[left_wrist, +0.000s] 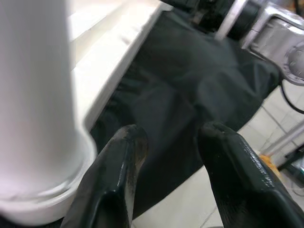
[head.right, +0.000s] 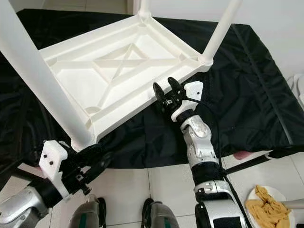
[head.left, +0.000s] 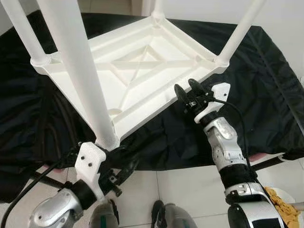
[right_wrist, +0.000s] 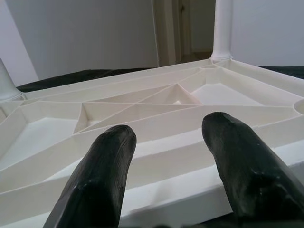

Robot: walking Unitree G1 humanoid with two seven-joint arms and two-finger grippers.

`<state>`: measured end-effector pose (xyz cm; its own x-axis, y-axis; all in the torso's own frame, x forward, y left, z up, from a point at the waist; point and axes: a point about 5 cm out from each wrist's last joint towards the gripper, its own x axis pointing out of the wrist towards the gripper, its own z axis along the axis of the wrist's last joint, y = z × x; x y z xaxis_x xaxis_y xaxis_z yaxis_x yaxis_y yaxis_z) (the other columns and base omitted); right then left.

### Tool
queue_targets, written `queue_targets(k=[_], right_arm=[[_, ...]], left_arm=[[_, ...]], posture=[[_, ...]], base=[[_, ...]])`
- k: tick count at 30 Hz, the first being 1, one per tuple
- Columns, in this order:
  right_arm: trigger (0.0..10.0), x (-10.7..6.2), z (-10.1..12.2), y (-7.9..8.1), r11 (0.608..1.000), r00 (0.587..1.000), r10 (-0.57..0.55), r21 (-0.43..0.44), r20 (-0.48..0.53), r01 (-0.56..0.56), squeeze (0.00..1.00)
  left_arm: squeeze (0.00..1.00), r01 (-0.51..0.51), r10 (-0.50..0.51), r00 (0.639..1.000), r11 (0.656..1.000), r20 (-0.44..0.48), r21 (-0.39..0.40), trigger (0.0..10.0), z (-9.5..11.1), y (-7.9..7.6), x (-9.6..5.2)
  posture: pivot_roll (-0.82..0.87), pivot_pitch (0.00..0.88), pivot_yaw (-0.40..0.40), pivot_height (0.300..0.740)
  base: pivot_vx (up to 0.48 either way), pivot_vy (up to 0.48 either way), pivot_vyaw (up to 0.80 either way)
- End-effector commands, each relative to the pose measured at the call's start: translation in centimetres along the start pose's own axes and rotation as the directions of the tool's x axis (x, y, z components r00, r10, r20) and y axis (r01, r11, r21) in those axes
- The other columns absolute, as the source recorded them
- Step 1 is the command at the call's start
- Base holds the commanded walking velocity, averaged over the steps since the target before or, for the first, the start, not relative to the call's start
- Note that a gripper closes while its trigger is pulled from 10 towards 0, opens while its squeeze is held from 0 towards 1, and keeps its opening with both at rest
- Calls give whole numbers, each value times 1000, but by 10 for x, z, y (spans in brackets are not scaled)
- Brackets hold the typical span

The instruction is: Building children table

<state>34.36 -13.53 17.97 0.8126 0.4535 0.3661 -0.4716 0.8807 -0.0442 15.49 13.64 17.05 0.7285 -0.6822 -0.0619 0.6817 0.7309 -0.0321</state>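
A white plastic children's table lies upside down on a black cloth, its ribbed underside facing up. Several white legs stand up from its corner sockets; the nearest leg rises large in front of me. My left gripper sits low beside the base of that leg, open, with nothing between its fingers. My right gripper hovers at the table's near right edge, also open and not touching it.
The cloth covers a low surface whose front edge meets a white tiled floor. A yellow cloth on a round white base lies on the floor at the right. A dark rod crosses low on the right. My feet stand just below.
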Motion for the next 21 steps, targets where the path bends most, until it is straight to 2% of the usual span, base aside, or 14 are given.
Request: queue_targets(k=[1, 3, 4, 5, 7, 8, 10, 11, 14, 16, 17, 18, 20, 21], right_arm=[[10000, -1, -4, 1, 1000, 1000, 9, -3, -8, -9, 0], [10000, 1, -5, 1, 1000, 1000, 15, -1, -6, -15, 0], [10000, 4, -6, 3, 1000, 1000, 26, 3, -6, -26, 0], [10000, 4, -6, 3, 1000, 1000, 26, 3, -6, -26, 0], [10000, 8, -8, 4, 999, 999, 41, 9, -3, -41, 0], [10000, 8, -8, 4, 999, 999, 41, 9, -3, -41, 0], [10000, 11, -9, 8, 998, 998, 58, 17, -1, -58, 0], [10000, 11, -9, 8, 998, 998, 58, 17, -1, -58, 0], [10000, 13, -11, 11, 997, 998, 68, 23, 2, -68, 0], [10000, 13, -11, 11, 997, 998, 68, 23, 2, -68, 0], [10000, 14, -13, 13, 997, 997, 73, 31, 6, -73, 0], [10000, 14, -13, 13, 997, 997, 73, 31, 6, -73, 0], [10000, 14, -15, 17, 996, 997, 79, 40, 10, -80, 0], [10000, 14, -15, 17, 996, 997, 79, 40, 10, -80, 0]], left_arm=[[0, -9, 9, 1000, 1000, 12, 15, 10000, 4, -1, -5], [0, -19, 19, 1000, 1000, -5, 8, 10000, 4, 1, -11], [0, -52, 53, 998, 998, -32, 25, 10000, 2, 4, -19], [0, -52, 53, 998, 998, -32, 25, 10000, 2, 4, -19], [0, -96, 99, 993, 995, -65, 40, 10000, 1, 10, -32], [0, -96, 99, 993, 995, -65, 40, 10000, 1, 10, -32], [0, -152, 157, 982, 986, -102, 63, 10000, -2, 20, -46], [0, -152, 157, 982, 986, -102, 63, 10000, -2, 20, -46], [0, -199, 210, 969, 975, -127, 96, 10000, -4, 31, -58], [0, -199, 210, 969, 975, -127, 96, 10000, -4, 31, -58], [0, -280, 295, 947, 953, -129, 118, 10000, -4, 50, -70], [0, -280, 295, 947, 953, -129, 118, 10000, -4, 50, -70], [0, -365, 384, 917, 916, -109, 165, 10000, -2, 69, -75], [0, -365, 384, 917, 916, -109, 165, 10000, -2, 69, -75]], posture=[[264, 177, -109, 740], [264, 177, -109, 740], [298, 179, -121, 740], [298, 179, -121, 740], [303, 178, -123, 740], [303, 178, -123, 740], [321, 175, -130, 740], [321, 175, -130, 740], [331, 167, -133, 740], [331, 167, -133, 740], [332, 158, -131, 740], [332, 158, -131, 740], [323, 149, -128, 740], [323, 149, -128, 740]], base=[[0, 0, 0], [0, 0, 0], [0, 0, 0], [0, 0, 0], [0, 0, 0], [0, 0, 0], [0, 0, 0], [0, 0, 0], [0, 0, 0], [0, 0, 0], [0, 0, 0], [0, 0, 0], [0, 0, 0], [0, 0, 0]])
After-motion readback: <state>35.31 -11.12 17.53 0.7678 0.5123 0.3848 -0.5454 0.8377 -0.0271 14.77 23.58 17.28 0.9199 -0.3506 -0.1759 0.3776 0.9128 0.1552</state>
